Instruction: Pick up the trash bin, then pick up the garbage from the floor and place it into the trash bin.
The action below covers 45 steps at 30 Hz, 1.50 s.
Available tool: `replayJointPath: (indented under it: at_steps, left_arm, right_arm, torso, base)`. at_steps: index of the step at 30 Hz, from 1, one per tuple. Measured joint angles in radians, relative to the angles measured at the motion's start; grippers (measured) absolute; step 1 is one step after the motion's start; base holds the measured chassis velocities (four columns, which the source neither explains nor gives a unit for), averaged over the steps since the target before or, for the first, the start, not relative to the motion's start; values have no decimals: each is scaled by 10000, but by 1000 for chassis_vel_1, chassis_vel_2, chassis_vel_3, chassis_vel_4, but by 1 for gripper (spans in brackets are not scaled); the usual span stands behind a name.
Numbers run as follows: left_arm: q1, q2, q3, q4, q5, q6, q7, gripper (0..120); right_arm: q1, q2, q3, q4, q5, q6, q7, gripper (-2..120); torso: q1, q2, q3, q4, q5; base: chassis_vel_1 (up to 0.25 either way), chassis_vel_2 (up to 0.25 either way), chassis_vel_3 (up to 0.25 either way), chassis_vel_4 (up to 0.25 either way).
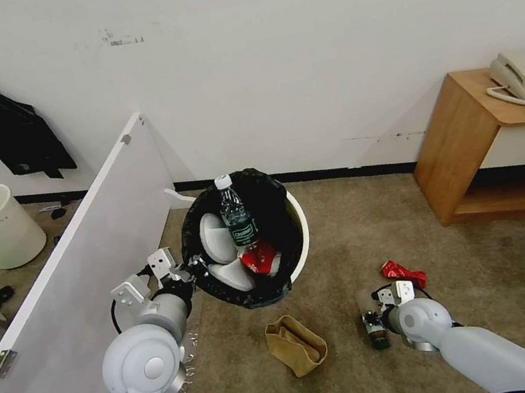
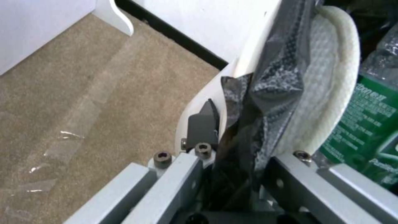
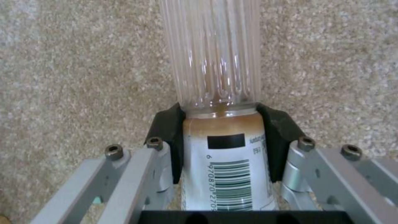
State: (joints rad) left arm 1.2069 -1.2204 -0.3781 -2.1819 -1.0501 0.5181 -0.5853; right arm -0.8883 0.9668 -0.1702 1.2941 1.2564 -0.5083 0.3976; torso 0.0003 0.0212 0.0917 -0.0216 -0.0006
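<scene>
Head view: two bottles [image 1: 237, 218], two bins [image 1: 298, 217]

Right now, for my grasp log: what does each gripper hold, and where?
Left gripper: trash bin, by its bag-lined rim. Right gripper: clear bottle on the carpet, around its labelled middle.

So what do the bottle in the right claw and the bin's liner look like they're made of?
The bottle looks like clear, glossy ribbed plastic: the carpet shows through it, and a printed barcode label wraps it where the right claw grips. The liner of the trash bin, pinched by the left claw, looks like thin black plastic film, crinkled and faintly embossed.
</scene>
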Motion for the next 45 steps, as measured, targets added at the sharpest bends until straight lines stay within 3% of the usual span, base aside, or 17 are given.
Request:
replayJointPath:
  at_steps: [10, 16, 27, 39, 45]
  left_arm:
    - [45, -26, 93, -4, 53, 9, 0, 1]
    - [86, -13, 198, -51, 119, 37, 0, 1]
    - [166, 157, 271, -160, 120, 63, -55, 1]
    - [161, 439, 413, -39, -78, 68, -301, 1]
    - [166, 657, 643, -31, -454, 117, -665, 1]
  right_arm:
    - [-77, 8, 44, 87, -2, 26, 52, 35]
    - [-360, -155, 188, 601, 242, 32, 313, 30]
    - [-975, -912, 898, 1703, 499, 92, 674, 26]
    - [-2077, -1951, 2520, 3110, 242, 309, 536, 26]
    - [-3221, -2917, 4386, 4413, -612, 683, 78, 26]
  torso:
    - [1, -7, 4, 2, 13]
    - [1, -11, 6, 20, 30]
    - [2, -9, 3, 4, 10]
    - [2, -5, 2, 2, 8]
    - [2, -4, 1, 1, 5]
  base:
    - [0, 0, 0, 0]
    - [0, 0, 0, 0]
    - [0, 0, 0, 0]
    - [0, 0, 0, 0]
    - [0, 0, 0, 0]
